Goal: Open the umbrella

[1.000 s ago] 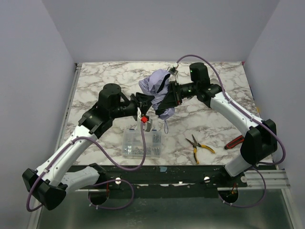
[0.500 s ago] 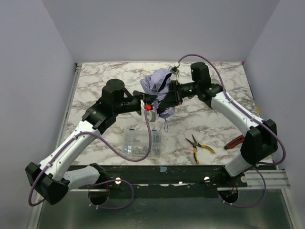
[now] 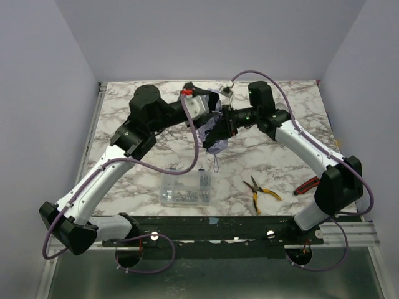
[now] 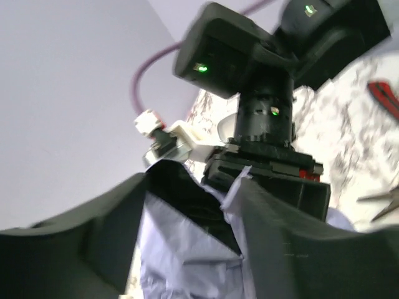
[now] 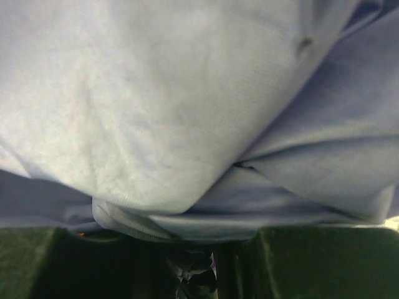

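Note:
The umbrella (image 3: 215,144) is a crumpled lilac-white bundle with black underside, held above the marble table (image 3: 124,99) between both arms. My right gripper (image 3: 223,124) reaches in from the right and is shut on it. In the right wrist view the lilac canopy (image 5: 187,106) fills the frame above the gripper (image 5: 193,249). My left gripper (image 3: 202,112) comes over from the far left. In its wrist view, canopy fabric (image 4: 181,249) sits between the fingers (image 4: 280,243), touching both. The shaft is hidden.
A clear plastic box of screws (image 3: 185,188) lies near the front middle. Yellow-handled pliers (image 3: 260,192) and a red-handled tool (image 3: 307,185) lie at the front right. Pale walls close in on three sides.
My left gripper has swung from the near side of the umbrella up and over to its far side, onto the canopy. The right arm has barely moved.

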Robot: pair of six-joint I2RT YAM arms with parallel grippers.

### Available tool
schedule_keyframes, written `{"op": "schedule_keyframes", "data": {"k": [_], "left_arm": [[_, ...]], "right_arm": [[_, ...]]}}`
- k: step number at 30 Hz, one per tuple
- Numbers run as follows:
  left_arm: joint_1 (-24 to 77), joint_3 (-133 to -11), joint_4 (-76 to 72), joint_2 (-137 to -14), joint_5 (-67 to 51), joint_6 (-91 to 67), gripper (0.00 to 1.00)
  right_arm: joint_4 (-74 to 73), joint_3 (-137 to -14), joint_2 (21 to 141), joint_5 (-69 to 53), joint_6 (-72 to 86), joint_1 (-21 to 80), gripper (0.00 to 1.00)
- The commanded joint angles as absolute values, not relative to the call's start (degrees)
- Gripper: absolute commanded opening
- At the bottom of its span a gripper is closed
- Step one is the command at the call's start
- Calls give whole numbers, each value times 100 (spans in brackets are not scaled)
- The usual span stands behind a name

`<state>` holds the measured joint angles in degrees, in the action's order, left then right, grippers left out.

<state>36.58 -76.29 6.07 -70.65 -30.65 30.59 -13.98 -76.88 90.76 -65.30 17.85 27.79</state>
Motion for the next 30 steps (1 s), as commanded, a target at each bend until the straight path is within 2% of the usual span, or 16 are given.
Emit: {"op": "schedule_keyframes", "data": {"k": [1,3,5,9,14,24,25,26,28,30], "left_arm": [[2802,-8050,400,-6892,-3636,140,74],[2230,-7806,79,-6809,-4188,-1140,82],[1863,-7545,-103,-6721,-4527,-1803,98],[1714,-7090,-75,-6657,-4901,-2269,99],[1749,-6863,-1119,-7005,-5151,-3625,99],[1936,-7074,-3095,-7858,-5145,-5655,99],[1987,-7123,-3160,-7942,-5192,-5704,96],[2015,-7188,-3141,-8003,-5237,-5745,87],[2032,-7196,-3260,-8112,-5290,-6020,44],[1962,-7122,-3411,-8171,-5270,-6305,14]], "right_arm": [[-501,-8071,9053,-6364,2332,2532,1],[-312,-8182,8994,-6320,2360,2478,1],[-61,-8155,8897,-6273,2385,2477,1],[1282,-7953,8900,-6380,3569,2478,1],[2654,-7860,9145,-6610,4710,2527,1],[1520,-8143,9185,-6791,3513,3058,1],[1459,-8152,9168,-6788,3452,3084,1],[1422,-8169,9160,-6766,3396,3094,1],[1344,-8215,9143,-6700,3327,3094,4],[1146,-8281,9114,-6657,3165,3084,10]]}}
